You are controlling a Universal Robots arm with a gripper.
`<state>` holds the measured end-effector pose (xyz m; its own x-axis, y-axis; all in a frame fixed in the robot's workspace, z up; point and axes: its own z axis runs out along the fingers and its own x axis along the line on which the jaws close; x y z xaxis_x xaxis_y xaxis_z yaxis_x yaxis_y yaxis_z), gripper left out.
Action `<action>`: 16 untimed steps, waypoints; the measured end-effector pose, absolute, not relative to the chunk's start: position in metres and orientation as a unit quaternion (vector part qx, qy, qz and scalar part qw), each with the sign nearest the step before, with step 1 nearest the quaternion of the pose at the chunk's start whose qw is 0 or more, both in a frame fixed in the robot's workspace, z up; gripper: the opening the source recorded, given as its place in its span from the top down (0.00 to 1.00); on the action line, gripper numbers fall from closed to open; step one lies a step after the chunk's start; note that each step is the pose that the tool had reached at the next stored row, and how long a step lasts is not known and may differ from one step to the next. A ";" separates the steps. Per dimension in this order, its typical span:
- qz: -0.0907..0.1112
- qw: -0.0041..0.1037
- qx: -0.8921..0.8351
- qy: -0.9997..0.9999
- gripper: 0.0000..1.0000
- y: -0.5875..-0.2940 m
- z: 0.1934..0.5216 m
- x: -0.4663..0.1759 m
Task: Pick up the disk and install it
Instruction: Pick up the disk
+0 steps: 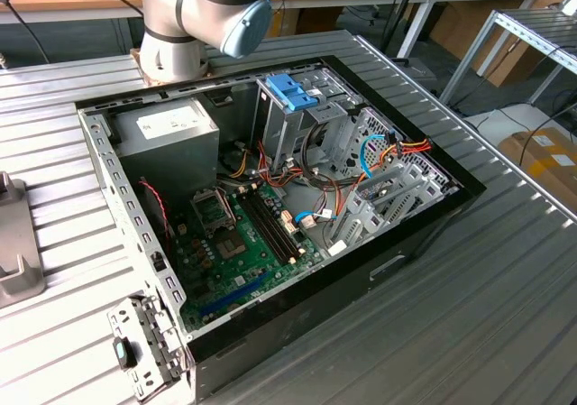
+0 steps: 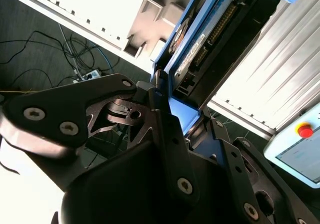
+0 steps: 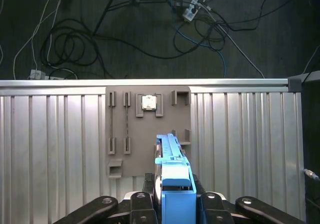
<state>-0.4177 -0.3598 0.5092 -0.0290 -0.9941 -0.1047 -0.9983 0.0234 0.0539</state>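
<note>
The disk (image 3: 169,151), a dark drive in a light-blue carrier, stands on edge between my gripper's (image 3: 172,196) fingers in the first wrist view. My gripper is shut on it. Beyond it lies a grey holder plate (image 3: 132,154) on the ribbed metal table (image 3: 55,144). In the second wrist view the disk (image 2: 200,39) sticks out from the gripper (image 2: 172,112), its connector side and label showing, with the black fingers (image 2: 165,129) closed on its blue end. In the exterior view the open computer case (image 1: 433,216) lies on the table, with the arm (image 1: 203,13) behind it.
A small square chip (image 3: 149,103) sits in the grey plate. Inside the case are the motherboard (image 1: 243,243), a power supply (image 1: 171,134) and a metal drive cage with a blue-handled carrier (image 1: 293,89) on top. Cables (image 3: 70,49) lie on the floor past the table edge.
</note>
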 end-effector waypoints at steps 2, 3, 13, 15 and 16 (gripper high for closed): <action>0.056 0.019 -0.697 0.715 0.63 -0.360 0.509 -0.416; 0.056 0.019 -0.697 0.715 0.63 -0.360 0.509 -0.416; 0.056 0.019 -0.697 0.715 0.63 -0.361 0.509 -0.410; 0.056 0.019 -0.697 0.715 0.63 -0.361 0.509 -0.409; 0.056 0.019 -0.697 0.715 0.63 -0.361 0.509 -0.408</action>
<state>-0.4081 -0.3607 0.5092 -0.0290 -0.9941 -0.1047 -0.9983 0.0235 0.0538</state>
